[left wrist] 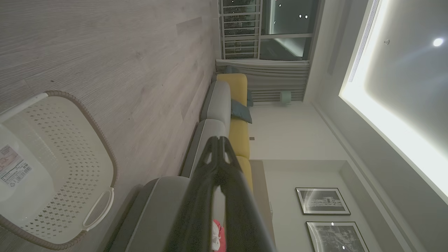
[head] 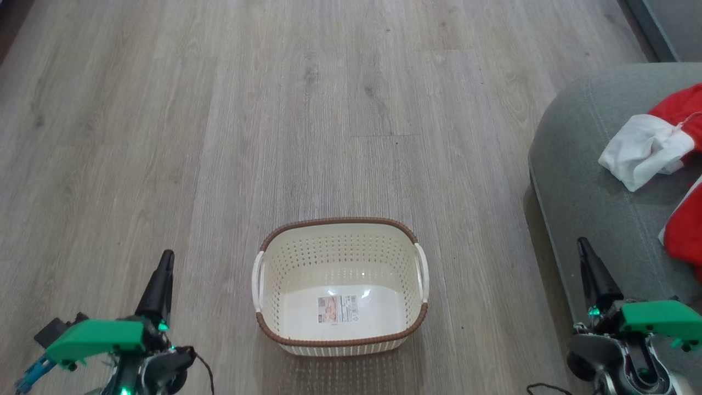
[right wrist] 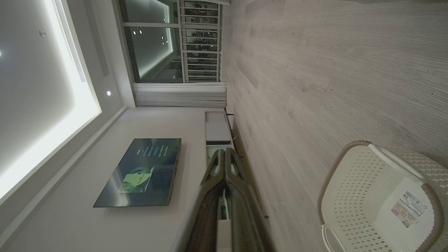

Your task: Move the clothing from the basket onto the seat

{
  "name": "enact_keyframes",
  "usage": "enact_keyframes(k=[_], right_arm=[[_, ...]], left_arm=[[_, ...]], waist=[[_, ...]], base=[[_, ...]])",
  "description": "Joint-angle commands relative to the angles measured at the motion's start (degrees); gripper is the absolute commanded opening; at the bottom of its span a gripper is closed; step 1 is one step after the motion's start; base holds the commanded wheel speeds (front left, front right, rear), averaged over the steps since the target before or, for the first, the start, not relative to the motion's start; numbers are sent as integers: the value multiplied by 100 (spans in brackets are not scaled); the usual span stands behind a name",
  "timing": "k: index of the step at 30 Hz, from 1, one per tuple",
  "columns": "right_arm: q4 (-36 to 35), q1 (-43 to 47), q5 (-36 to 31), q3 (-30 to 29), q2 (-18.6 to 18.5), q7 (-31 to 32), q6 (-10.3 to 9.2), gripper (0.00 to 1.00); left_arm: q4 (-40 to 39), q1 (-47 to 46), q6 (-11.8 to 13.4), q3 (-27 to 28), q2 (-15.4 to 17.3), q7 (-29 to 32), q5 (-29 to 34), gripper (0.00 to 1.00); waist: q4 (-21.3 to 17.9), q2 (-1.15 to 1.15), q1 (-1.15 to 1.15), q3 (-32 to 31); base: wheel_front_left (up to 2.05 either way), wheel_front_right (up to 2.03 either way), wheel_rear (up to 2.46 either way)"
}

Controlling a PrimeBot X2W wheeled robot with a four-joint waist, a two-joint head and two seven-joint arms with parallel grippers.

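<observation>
Wood-plank floor (head: 329,109): pale grey-brown, spread across most of the head view.

Seat (head: 581,181): grey-green cushion with rounded corner and stitched seam, noted at the right edge of the head view, well apart from the basket. In the left wrist view the same cushion (left wrist: 157,210) is seen beside the basket's handle end.

Basket (head: 340,247): cream perforated plastic with a brown rim, set upright on the floor at lower centre, between the two grippers. Its bottom is seen bare around the sticker. It is also caught in the left wrist view (left wrist: 70,147) and the right wrist view (right wrist: 353,182).

Clothing (head: 647,145): found on the seat. A crumpled white garment lies against a red garment (head: 685,107); a second red garment (head: 685,236) is placed nearer the right gripper.

Left gripper (head: 166,257): fingers pressed together, nothing held, poised over the floor left of the basket.

Right gripper (head: 582,242): fingers likewise clenched, nothing held, tip seen over the seat's edge.

Label sticker (head: 337,309): flat on the basket floor.
</observation>
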Motion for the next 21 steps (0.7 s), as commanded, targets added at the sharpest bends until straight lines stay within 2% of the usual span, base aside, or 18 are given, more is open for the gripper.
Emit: enact_keyframes(k=[1,21], right_arm=[[-222,-320,34,102,-20,32,-1,0],[-222,-320,34,103,-20,31,-1,0]], left_arm=[[-194,-281,-54,202,44,43,-37,0],[-194,-281,-54,202,44,43,-37,0]], waist=[[0,0,0,0],[0,0,0,0]], base=[[0,0,0],[0,0,0]])
